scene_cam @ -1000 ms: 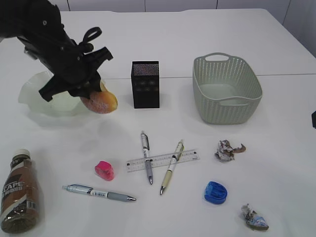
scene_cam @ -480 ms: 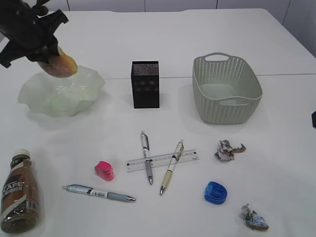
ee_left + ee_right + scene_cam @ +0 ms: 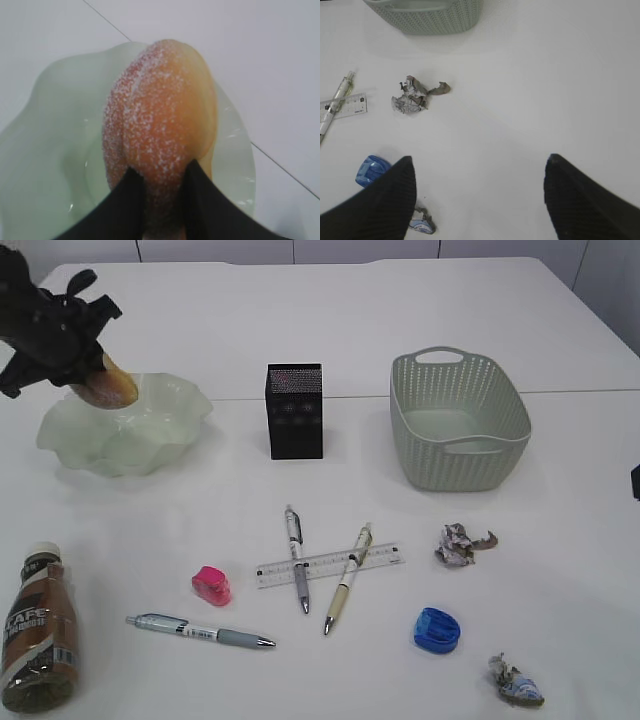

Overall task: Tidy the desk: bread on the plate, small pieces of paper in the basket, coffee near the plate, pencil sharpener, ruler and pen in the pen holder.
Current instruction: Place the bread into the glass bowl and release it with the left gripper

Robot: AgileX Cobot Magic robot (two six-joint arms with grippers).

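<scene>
Over the surface point(image 3: 350, 310), at the far left, hovering with bread point(image 3: 108, 386) above the hollow of the plate point(image 3: 150, 435) rather than its rim. Risking a roll off that wavy edge and onto the bare top if releasing too far to the side, since the bun is oval and the rim is sloping outward. Holding only the tail end of the bun, judging from the left wrist view, where the left jaws point(image 3: 161, 192) are pinching its narrow end and most of the loaf point(image 3: 160, 110) is hanging forward; possibly slipping or tipping under its own weight. Pressing too hard also threatening to dent the soft crust.

Waiting raised at the right, the right jaws point(image 3: 479, 192) standing wide and empty above bare top, near a paper scrap point(image 3: 415, 96) and the blue sharpener point(image 3: 370, 171); nothing there looking at risk.

Lying on its side at the near-left corner, the coffee point(image 3: 38, 635), well apart from the plate, possibly rolling if nudged.
</scene>
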